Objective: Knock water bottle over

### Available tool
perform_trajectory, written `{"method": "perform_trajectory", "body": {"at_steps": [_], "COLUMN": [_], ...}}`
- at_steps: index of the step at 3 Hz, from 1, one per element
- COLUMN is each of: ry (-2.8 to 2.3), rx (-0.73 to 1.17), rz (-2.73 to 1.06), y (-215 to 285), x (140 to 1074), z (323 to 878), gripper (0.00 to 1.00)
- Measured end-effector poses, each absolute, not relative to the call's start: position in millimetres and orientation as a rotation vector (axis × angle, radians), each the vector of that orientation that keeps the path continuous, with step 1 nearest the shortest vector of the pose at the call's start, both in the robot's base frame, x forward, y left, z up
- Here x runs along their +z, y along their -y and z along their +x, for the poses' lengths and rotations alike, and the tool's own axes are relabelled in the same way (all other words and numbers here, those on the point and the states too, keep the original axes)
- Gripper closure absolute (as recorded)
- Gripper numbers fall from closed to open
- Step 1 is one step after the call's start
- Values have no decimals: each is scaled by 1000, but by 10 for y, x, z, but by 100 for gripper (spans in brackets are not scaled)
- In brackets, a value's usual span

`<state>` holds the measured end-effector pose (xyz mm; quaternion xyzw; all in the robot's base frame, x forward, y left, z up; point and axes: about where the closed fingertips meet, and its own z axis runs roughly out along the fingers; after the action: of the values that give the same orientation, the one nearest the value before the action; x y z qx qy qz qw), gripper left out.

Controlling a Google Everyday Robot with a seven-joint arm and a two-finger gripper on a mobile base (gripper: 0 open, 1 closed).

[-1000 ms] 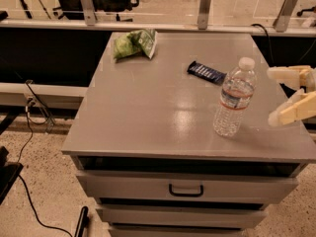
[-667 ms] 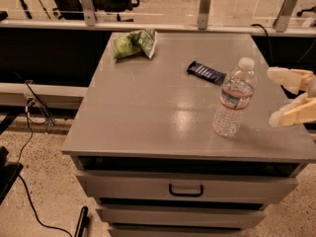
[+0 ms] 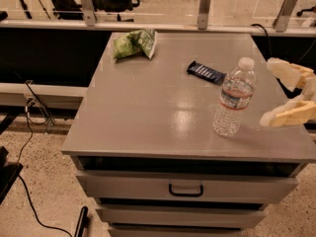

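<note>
Camera view: clear ribbed plastic water bottle (image 3: 234, 100) stood upright on grey bench (image 3: 148, 112).
End effector (image 3: 287, 94): wide open, empty, hung beside it, apparently to push.

The claw (image 3: 265, 93), fingers spread at the right edge of the tabletop (image 3: 148, 112), has edged slightly closer to the water bottle (image 3: 233, 100), its lower finger nearing the bottle's side without touching.

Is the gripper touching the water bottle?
Apart. The camera view shows a strip of bare tabletop between the upright water bottle and the open gripper, which sits to its right.
</note>
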<state>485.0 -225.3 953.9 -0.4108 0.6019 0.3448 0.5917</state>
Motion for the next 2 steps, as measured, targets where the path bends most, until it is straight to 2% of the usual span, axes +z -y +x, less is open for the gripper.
{"method": "perform_trajectory", "body": {"at_steps": [2], "ry": [-1441], "rx": [804], "rz": [-1028], "y": [2139], "x": [9388], "z": [4841], "gripper": [0]}}
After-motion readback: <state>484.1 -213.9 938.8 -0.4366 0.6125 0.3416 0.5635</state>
